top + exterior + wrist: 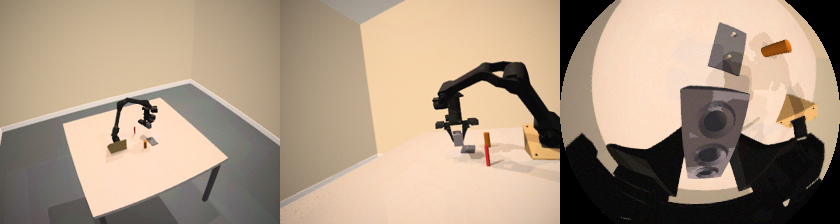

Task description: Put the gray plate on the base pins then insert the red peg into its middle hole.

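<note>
The robot's arm (117, 115) (531, 95) is black all over, built of slim, slightly angular links with bulkier rounded joints — one link shows an elongated opening between two bars. Its gripper (147, 123) (458, 135) (704, 127) is black too, with blocky side pieces and tapering, wedge-shaped fingers (465, 132) — a stubby dark block juts out beside the wrist (443, 96).

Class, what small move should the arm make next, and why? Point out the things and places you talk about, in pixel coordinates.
Probably carry the gray plate (148, 125) (458, 139) (691, 117) sideways until it is over the base (152, 141) (467, 149) (719, 47), since the gripper (147, 123) (457, 138) (704, 127) holds it raised above the table, and the wrist view shows both pins beyond its edge, uncovered.
</note>
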{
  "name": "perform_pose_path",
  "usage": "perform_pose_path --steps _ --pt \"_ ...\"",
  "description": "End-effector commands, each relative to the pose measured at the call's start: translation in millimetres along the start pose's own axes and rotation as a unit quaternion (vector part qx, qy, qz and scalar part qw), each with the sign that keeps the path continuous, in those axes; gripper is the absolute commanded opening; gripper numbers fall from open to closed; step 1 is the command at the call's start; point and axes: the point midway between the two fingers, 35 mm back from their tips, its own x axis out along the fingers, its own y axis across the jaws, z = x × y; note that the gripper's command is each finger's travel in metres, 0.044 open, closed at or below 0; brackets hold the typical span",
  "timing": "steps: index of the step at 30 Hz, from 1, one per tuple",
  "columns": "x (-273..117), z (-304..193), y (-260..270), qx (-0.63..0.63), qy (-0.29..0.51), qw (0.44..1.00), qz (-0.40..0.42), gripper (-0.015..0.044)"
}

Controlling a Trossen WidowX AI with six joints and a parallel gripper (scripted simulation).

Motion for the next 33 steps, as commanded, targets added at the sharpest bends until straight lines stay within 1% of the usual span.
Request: perform_pose_path --steps 1,15,21,33 --pt "-12.8 0.7 -0.6 -0.002 -0.002 1.000 0.001 0.0000" --pt "-56.0 -3.0 -7.2 0.000 0.001 1.000 0.003 0.0000" --pt "-54.1 2.7 -7.9 0.002 0.000 1.000 0.002 0.0000" --pt "-38.7 36.7 -13.0 0.019 -0.002 1.000 0.001 0.0000"
